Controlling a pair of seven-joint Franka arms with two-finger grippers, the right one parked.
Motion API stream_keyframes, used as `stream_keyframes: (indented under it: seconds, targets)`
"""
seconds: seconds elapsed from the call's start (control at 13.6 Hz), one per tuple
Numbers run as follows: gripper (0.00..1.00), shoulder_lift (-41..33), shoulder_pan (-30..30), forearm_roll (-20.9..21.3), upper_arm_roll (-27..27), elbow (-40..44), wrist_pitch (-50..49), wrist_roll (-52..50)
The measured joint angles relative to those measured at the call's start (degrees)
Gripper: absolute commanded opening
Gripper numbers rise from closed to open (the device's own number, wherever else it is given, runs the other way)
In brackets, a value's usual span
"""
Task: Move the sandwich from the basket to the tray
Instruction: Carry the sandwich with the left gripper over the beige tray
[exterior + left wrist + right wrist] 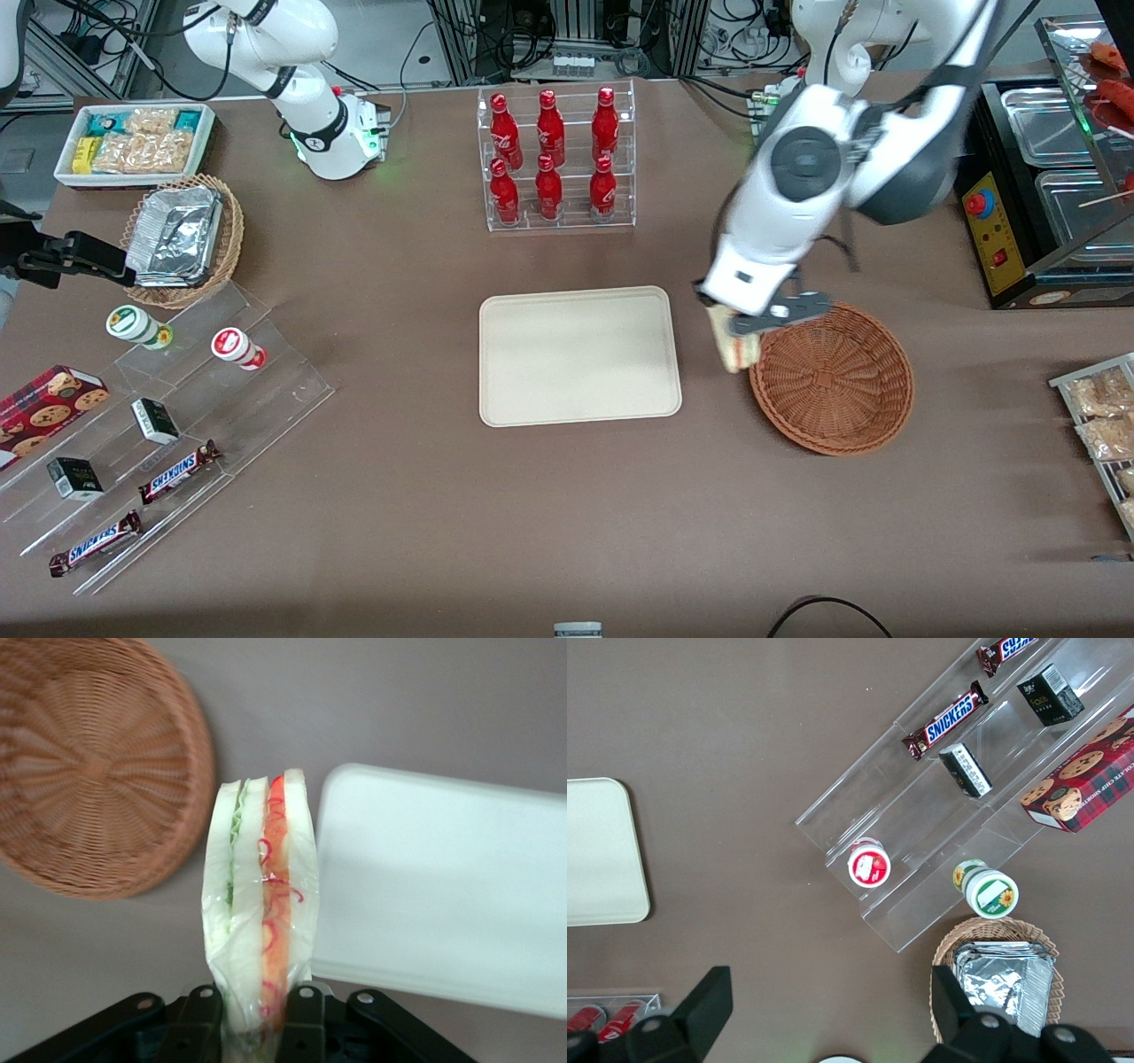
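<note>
The end effector point(252, 1014) is clamped on the sandwich point(261, 904), held in the air between the basket point(833, 381) rim and the near edge of the tray point(580, 354). The soft bread could slip out and land on the worktop point(567, 514) if the squeeze is weak. The arm hides only the top of the sandwich in the front view.
</note>
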Motion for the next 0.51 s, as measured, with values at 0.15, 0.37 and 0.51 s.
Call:
stream_keyframes:
  seconds: [0.15, 0.37, 0.51]
  targets:
    - [0.00, 3.46, -4.54, 0.61, -0.20, 1.30, 2.36, -0.35]
    - [0.00, 9.45, -9.69, 1.36, -0.23, 2.84, 7.56, -1.52]
    - [0.00, 13.43, -12.46, 4.34, -0.20, 3.17, 11.31, -4.05]
